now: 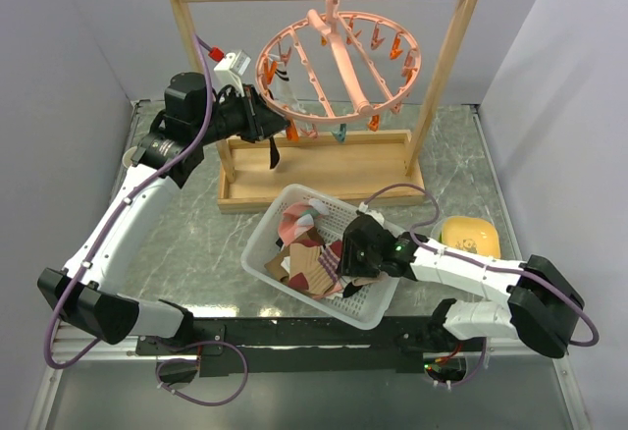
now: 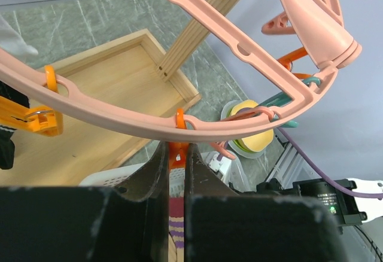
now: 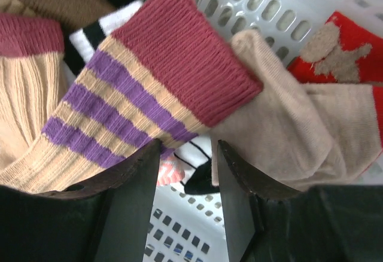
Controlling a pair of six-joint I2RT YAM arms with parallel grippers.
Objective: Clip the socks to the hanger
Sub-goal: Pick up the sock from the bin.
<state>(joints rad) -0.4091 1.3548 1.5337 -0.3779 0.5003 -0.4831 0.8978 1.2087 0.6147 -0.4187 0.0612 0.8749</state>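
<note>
The salmon-pink ring hanger (image 1: 339, 62) hangs tilted from the wooden rack's top bar, its rim (image 2: 149, 124) crossing the left wrist view. My left gripper (image 1: 267, 124) is at the ring's left edge, shut on an orange clip (image 2: 178, 154) that dangles from the rim. A white sock (image 1: 283, 84) and a dark one (image 1: 273, 153) hang near it. My right gripper (image 1: 348, 265) is down in the basket, open, fingers (image 3: 187, 151) just above the pile. A maroon sock with purple stripes (image 3: 143, 82) lies by its left finger and a tan sock (image 3: 287, 130) by its right.
The wooden rack (image 1: 324, 170) with a tray base stands at the back. The white mesh basket (image 1: 265, 243) holds several socks at front centre. A yellow item in a bowl (image 1: 469, 237) sits right of the basket. Grey walls close in on both sides.
</note>
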